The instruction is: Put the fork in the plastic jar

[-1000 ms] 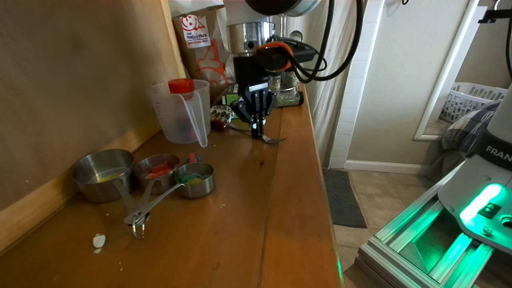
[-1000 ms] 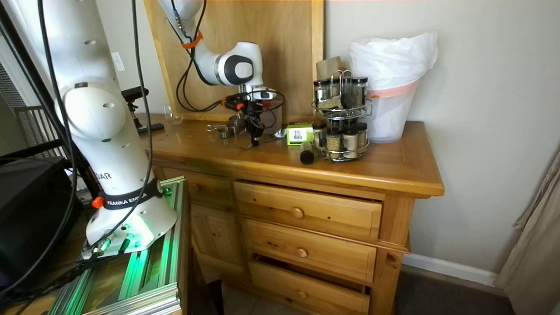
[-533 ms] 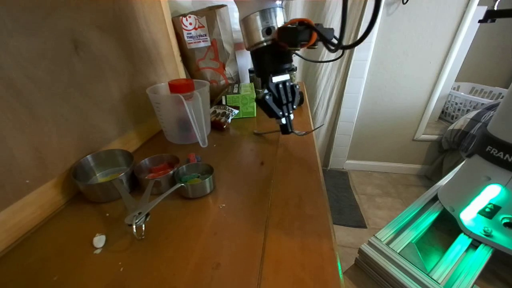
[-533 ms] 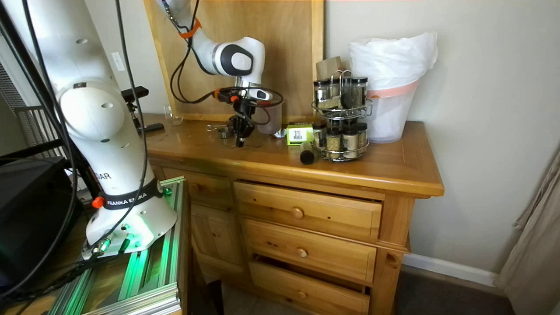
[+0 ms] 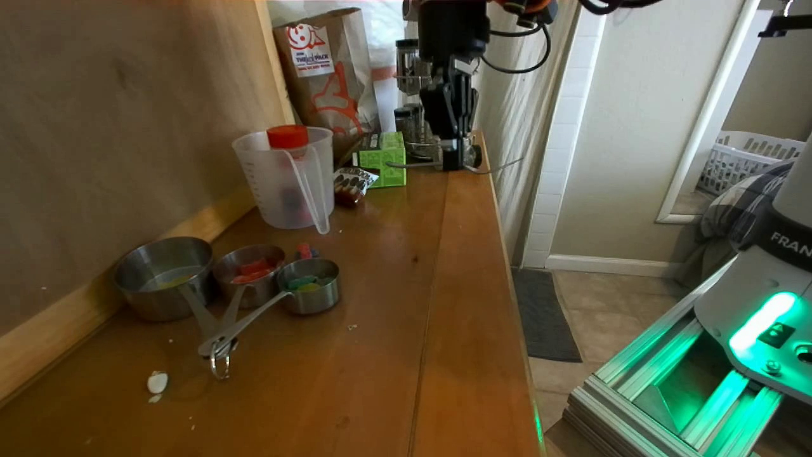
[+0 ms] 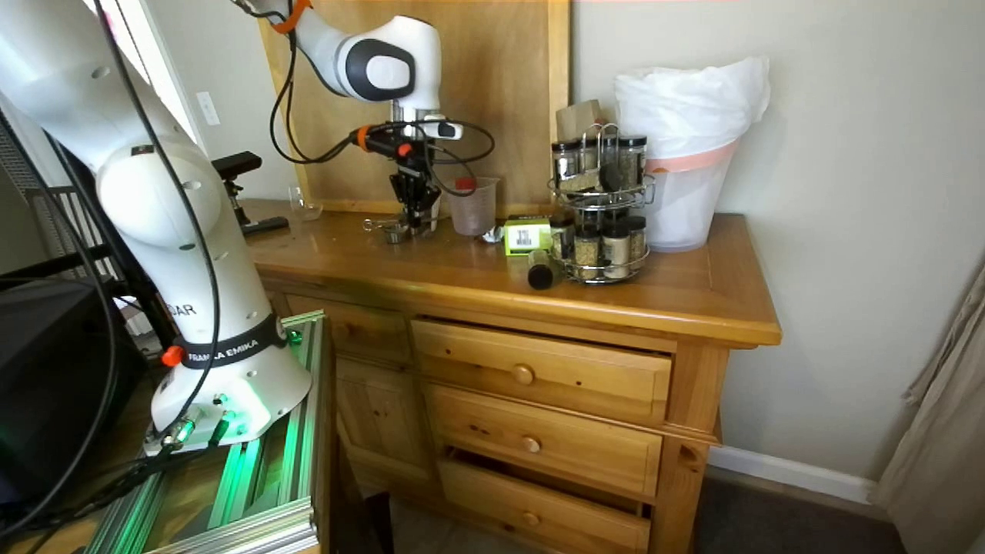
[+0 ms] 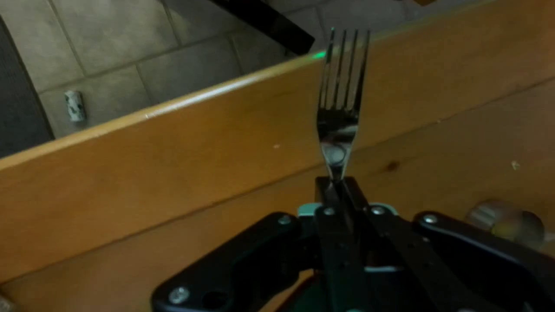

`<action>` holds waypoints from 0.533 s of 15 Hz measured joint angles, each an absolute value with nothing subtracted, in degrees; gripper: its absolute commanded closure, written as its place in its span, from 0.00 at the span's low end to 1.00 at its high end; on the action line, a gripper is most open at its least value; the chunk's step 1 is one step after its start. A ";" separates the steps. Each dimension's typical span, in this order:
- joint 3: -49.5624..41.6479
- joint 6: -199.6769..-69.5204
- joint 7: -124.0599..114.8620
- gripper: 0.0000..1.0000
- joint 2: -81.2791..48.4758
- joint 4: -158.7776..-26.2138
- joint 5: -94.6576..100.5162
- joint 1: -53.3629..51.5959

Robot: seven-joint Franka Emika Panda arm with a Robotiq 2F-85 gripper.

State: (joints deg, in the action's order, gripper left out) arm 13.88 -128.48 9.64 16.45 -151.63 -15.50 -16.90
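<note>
In an exterior view, a brown paper bag (image 5: 346,114) toward the counter's (image 5: 368,381) far back corner is bearing a white label (image 5: 310,52) with a red logo; "THE" and "PACK" are showing on it, the lettering between them blurring. The robot base (image 5: 755,298) is displaying "FRAN". A snack packet (image 5: 353,185) and a green carton (image 5: 388,178) are carrying print too small to read. The plastic jar (image 5: 265,181) is standing upright near the counter's back edge, a red cap (image 5: 288,136) showing at its mouth. Apart from it, toward the front edge, the end effector (image 5: 452,164) is hanging above the counter and holding the fork (image 5: 413,165) roughly level.

In an exterior view, the black band (image 6: 232,352) on the robot base is reading "FRANKA EMIKA", and the green carton is presenting a barcode (image 6: 524,238). A wire spice rack (image 6: 602,201) is standing nearer the counter's right front corner. The fork is too small to make out here.

In the wrist view, the end effector is gripping the fork: its fingers (image 7: 354,195) are clamping the neck just behind the head. The tines are pointing toward the counter's front edge and, from this angle, crossing its line.
</note>
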 measured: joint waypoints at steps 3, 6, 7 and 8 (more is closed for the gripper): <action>13.51 -135.24 10.77 0.98 18.43 -150.81 -18.93 -18.55; 13.50 -143.28 10.49 0.98 18.30 -147.61 -19.03 -19.15; 13.50 -145.74 10.21 0.98 18.33 -146.56 -19.03 -19.31; 13.50 -148.45 9.92 0.98 18.35 -145.72 -19.04 -19.59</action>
